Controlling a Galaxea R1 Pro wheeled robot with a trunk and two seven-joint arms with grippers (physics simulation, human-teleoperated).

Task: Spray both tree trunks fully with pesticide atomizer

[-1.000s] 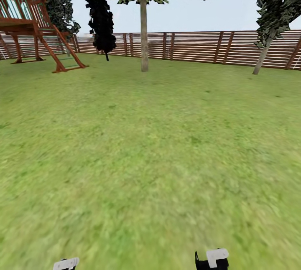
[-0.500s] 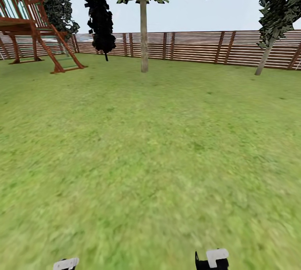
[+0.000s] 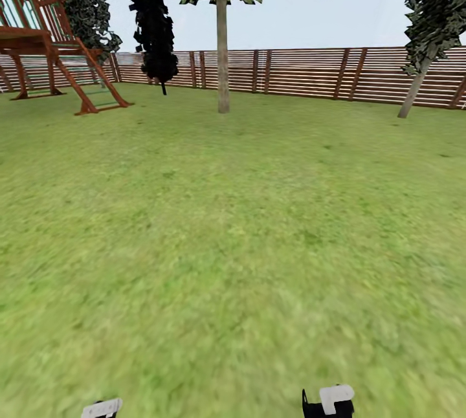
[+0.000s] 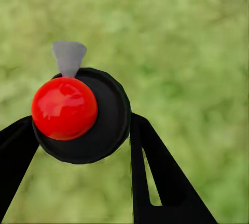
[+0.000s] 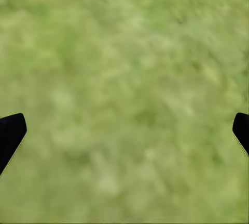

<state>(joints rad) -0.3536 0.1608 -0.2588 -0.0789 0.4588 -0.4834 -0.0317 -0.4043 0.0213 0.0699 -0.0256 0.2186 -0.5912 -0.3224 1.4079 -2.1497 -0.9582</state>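
Head view: slender pale grey-brown mottled tree trunk [image 3: 222, 55] upper centre before the slatted reddish-brown fence [image 3: 304, 72], second trunk [image 3: 414, 91] upper right; approach likely under way.

Left wrist view: left gripper [image 4: 83, 146] clamped on the black, red-topped pesticide atomizer [image 4: 78, 112], centre-left, carried ready for spraying.

Right wrist view: right gripper [image 5: 124, 130] fingers spread wide at both frame edges over grass [image 5: 129, 78], holding nothing.

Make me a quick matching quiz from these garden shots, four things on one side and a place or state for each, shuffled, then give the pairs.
Things:
1. pesticide atomizer
2. right claw
3. wooden play frame
4. pale tree trunk

Place or state:
A. open over grass
B. far left by the fence
C. gripped in the left claw
D. straight ahead on the lawn

Pairs: 1-C, 2-A, 3-B, 4-D
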